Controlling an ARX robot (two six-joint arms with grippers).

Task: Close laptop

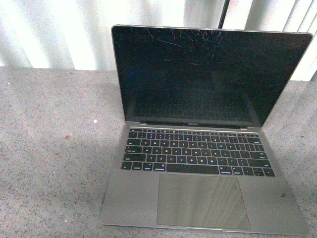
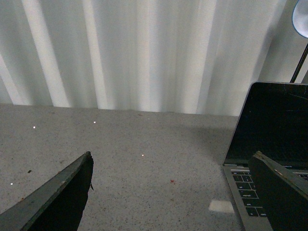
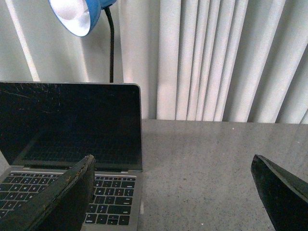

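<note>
Front view: the laptop [image 1: 198, 148] sits open on the grey speckled bench [image 1: 49, 158], right of centre and close to the near edge. The lid is up and leans slightly back. The screen [image 1: 203, 74] is dark, with fine scratches across its upper part. Black keys and a large trackpad [image 1: 203, 201] are in full view. Neither arm shows here. A thin black stem [image 1: 226, 11] rises behind the lid, against a white ribbed backdrop [image 1: 49, 34].

Left wrist view: only the laptop's left edge shows, a strip of screen and a few keys. Left jaws spread wide with nothing between them, one finger over bare bench beside the machine and the other overlapping its keyboard in the picture. Small white specks dot the surface. The pale rim of a lamp head [image 2: 301, 19] shows in the corner.

Right wrist view: the laptop's right half shows, with the scratches faint near the top of the screen. Right jaws also spread wide and hold nothing. One finger overlaps the keyboard in the picture, but I cannot tell whether it touches; the other is over bare bench. This view shows more of the blue lamp shade and its white inside.
</note>
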